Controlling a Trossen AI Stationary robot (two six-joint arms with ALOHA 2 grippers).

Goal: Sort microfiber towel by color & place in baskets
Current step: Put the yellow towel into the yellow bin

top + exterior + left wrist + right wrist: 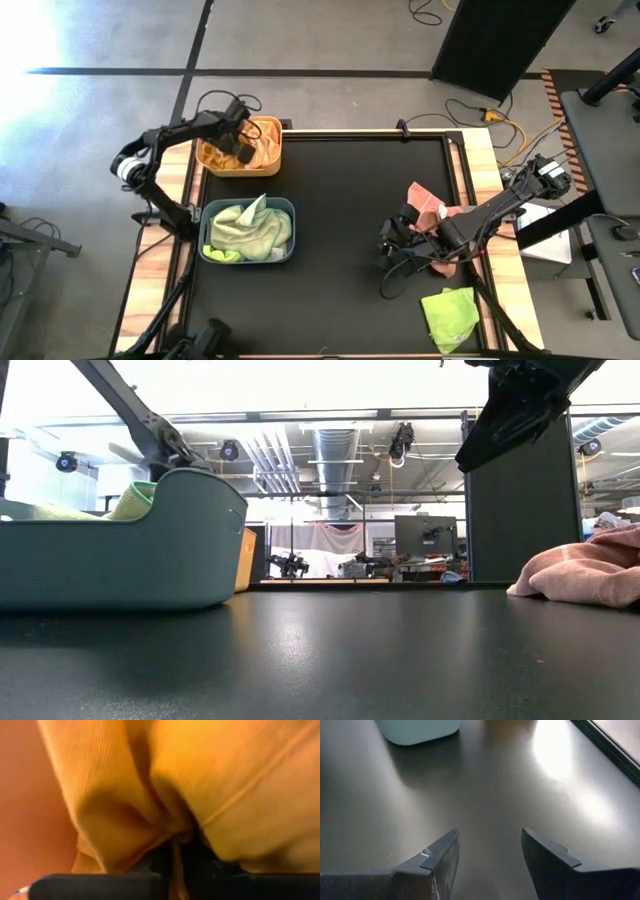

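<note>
- Orange towel [125,795] lies bunched inside the yellow-orange basket [240,165] at the far left of the black surface [340,230]
- Left claw [243,152] is down in that basket, narrowed on a fold of the orange towel
- Blue-grey basket [247,253] just beside it holds green towels [245,228]
- Right claw [487,857] hovers empty, fingers apart, near a pink towel [428,200]; another green towel [450,315] lies close by

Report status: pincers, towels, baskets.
Left pincer in yellow-orange basket, pinching orange towel. Right pincer open, empty. Pink towel, green towel unsorted.
</note>
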